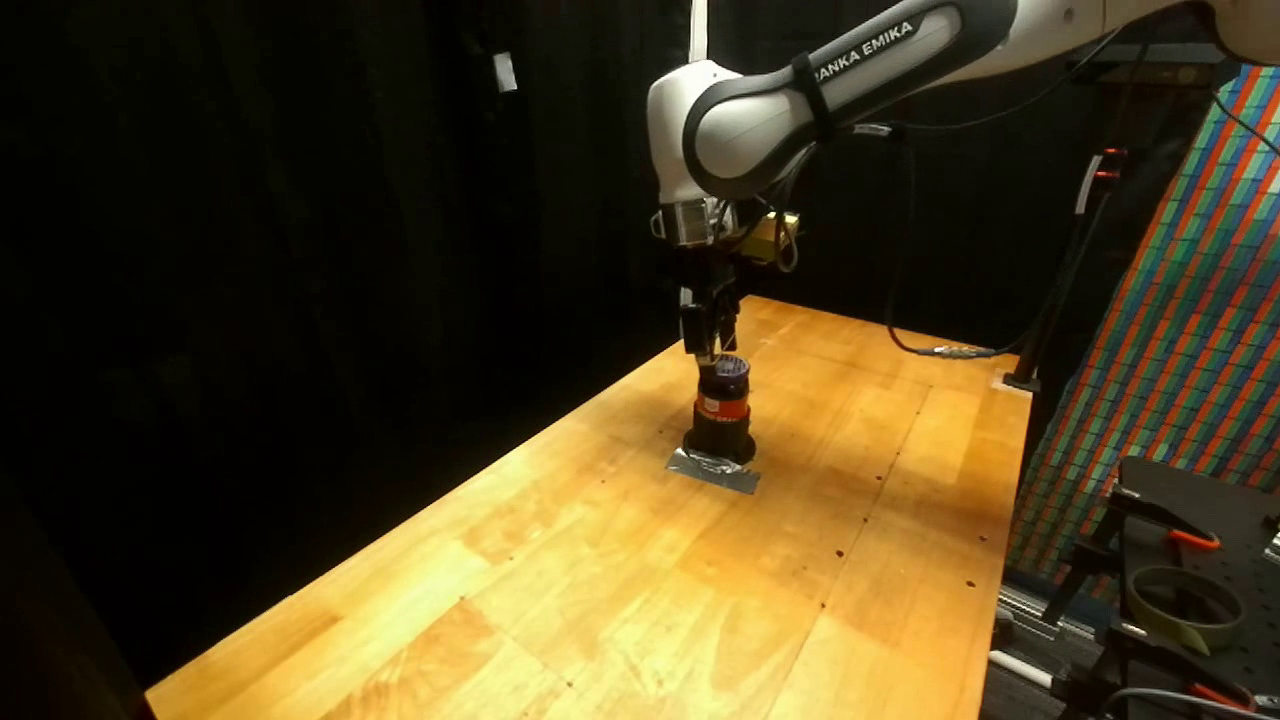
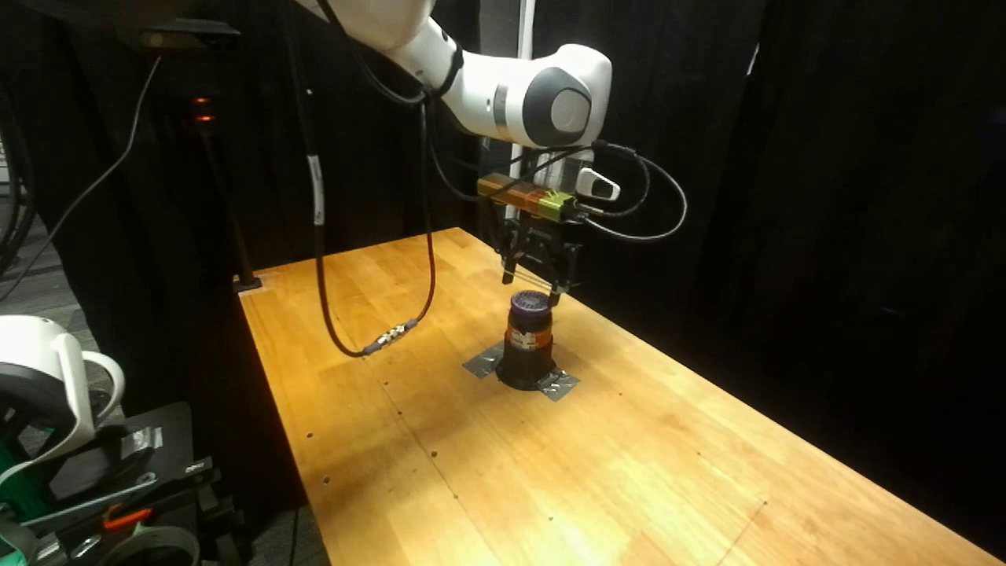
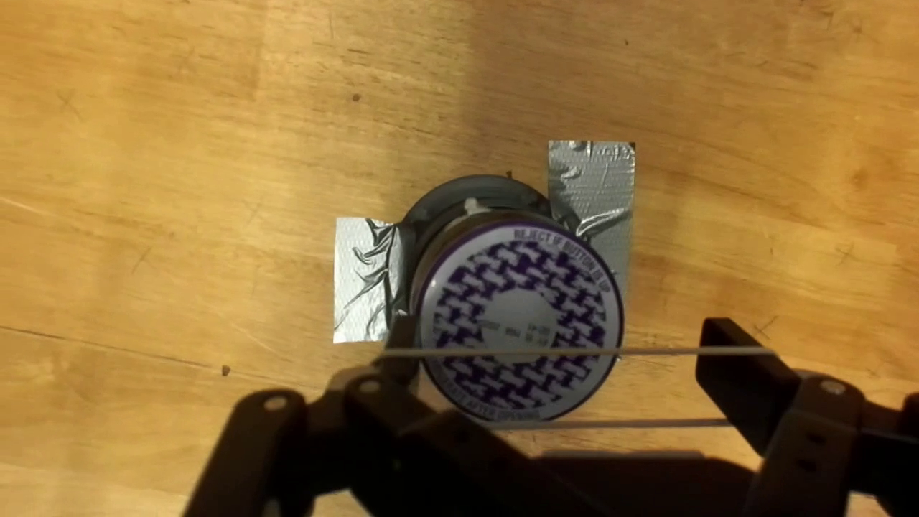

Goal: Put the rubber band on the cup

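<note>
The cup (image 1: 722, 410) is a short dark jar with an orange-red label and a purple-white lid. It stands upright on the wooden table in both exterior views (image 2: 528, 338). In the wrist view its lid (image 3: 520, 316) fills the middle. My gripper (image 3: 561, 341) is open just above the cup, fingers pointing down. The rubber band (image 3: 660, 351) is stretched around both fingers; it can't be made out in either exterior view. One strand crosses over the lid, the other runs near its lower edge. The left finger is close beside the lid; the right finger is well apart from it.
Silver tape strips (image 3: 592, 187) hold the cup's wide black base to the wooden table (image 1: 640, 580). A cable (image 2: 318, 299) hangs from the arm near the table. A thin stand (image 1: 1040, 330) is at the far table corner. A cluttered black side cart (image 1: 1190, 500) stands beside the table.
</note>
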{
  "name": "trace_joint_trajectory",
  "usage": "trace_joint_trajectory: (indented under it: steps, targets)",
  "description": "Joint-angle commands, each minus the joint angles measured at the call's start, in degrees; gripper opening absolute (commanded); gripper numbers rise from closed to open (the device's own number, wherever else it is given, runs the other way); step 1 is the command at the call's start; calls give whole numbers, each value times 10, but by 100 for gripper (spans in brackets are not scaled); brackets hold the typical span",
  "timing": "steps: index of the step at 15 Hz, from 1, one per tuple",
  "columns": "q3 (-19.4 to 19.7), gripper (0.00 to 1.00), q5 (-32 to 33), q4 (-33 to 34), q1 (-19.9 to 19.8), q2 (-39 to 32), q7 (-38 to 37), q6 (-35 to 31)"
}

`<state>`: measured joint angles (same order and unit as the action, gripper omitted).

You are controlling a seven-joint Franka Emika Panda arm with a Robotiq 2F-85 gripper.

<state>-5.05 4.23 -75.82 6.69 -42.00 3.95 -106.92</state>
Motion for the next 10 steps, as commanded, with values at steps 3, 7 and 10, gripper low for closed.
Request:
trace_joint_trajectory:
  steps: [3, 7, 10]
  targets:
    - [13, 100, 20, 66, 13, -55, 0, -1]
    - [17, 100, 24, 68, 15, -66, -2, 2]
    - [15, 100, 13, 47, 12, -60, -10, 14]
